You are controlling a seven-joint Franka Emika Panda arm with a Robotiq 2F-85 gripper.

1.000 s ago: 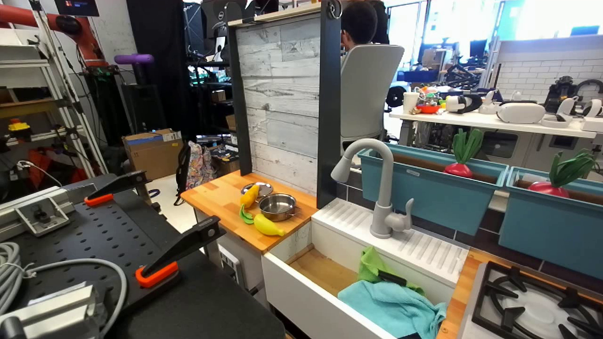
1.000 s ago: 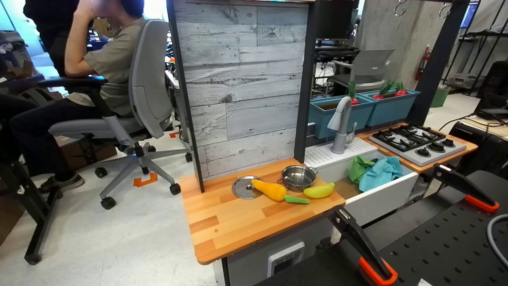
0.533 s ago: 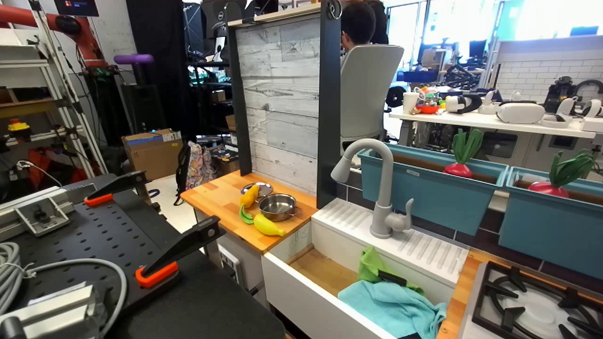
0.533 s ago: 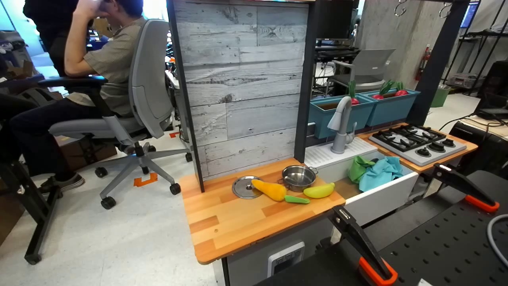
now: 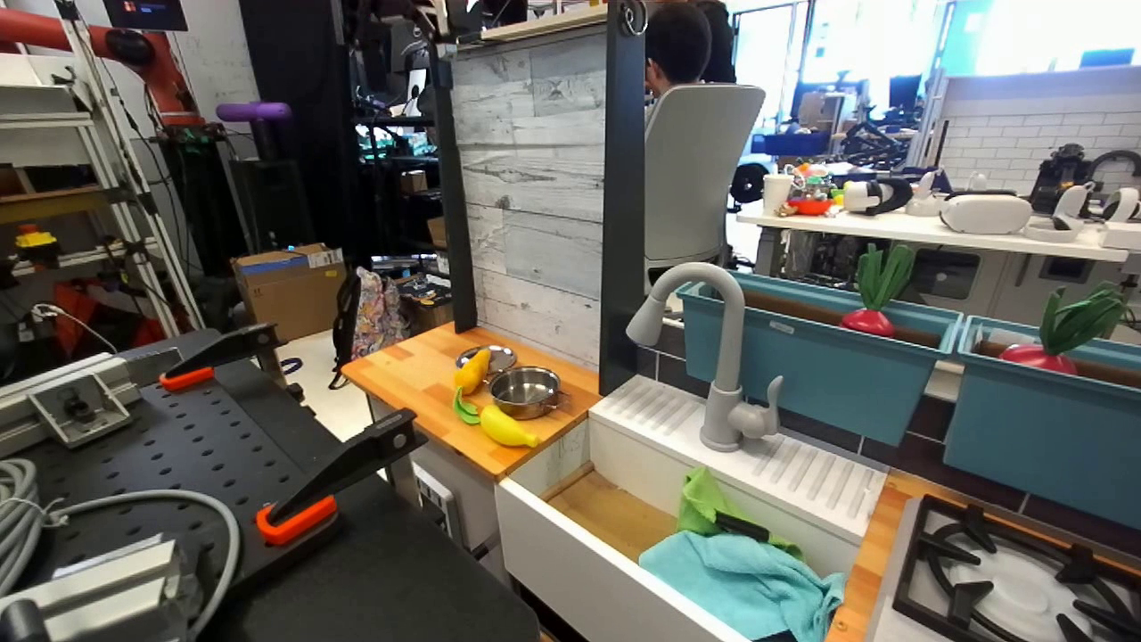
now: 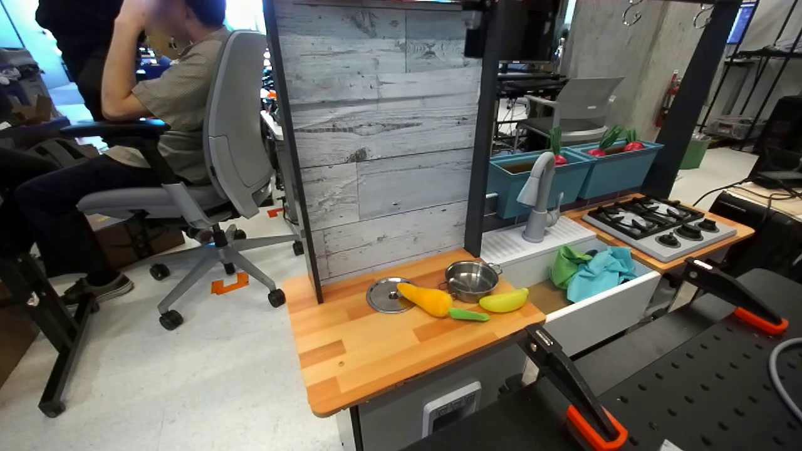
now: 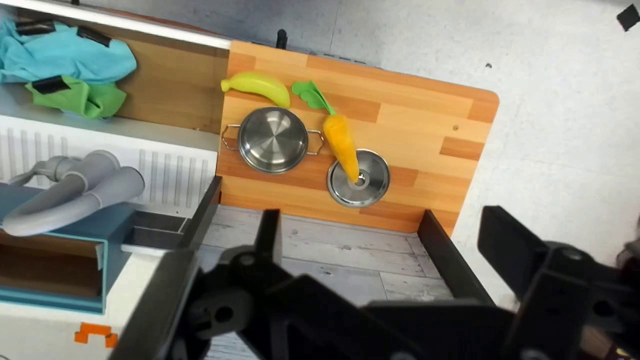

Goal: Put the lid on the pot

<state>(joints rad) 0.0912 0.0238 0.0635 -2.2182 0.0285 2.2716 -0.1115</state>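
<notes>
The pot (image 7: 273, 140) is small, shiny silver and uncovered, with two wire side handles. It stands upright on the wooden counter in both exterior views (image 5: 524, 393) (image 6: 471, 280). The round silver lid (image 7: 372, 175) lies flat beside it, also in both exterior views (image 5: 504, 358) (image 6: 381, 297). An orange toy carrot (image 7: 341, 142) lies with its tip over the lid, partly hiding the knob. My gripper (image 7: 382, 215) is open and empty, high above the counter. Only a dark part of the gripper shows at the top of an exterior view (image 6: 475, 31).
A yellow toy banana (image 7: 260, 87) lies beside the pot. An upright wood-pattern panel (image 6: 382, 138) with dark posts backs the counter (image 6: 351, 351). A sink with blue and green cloths (image 5: 749, 580), a grey faucet (image 5: 726, 357) and a stove (image 6: 658, 228) stand alongside.
Dark parts of my arm and gripper have come into the top edge of both exterior views. The pot, lid, carrot and banana have not moved.
</notes>
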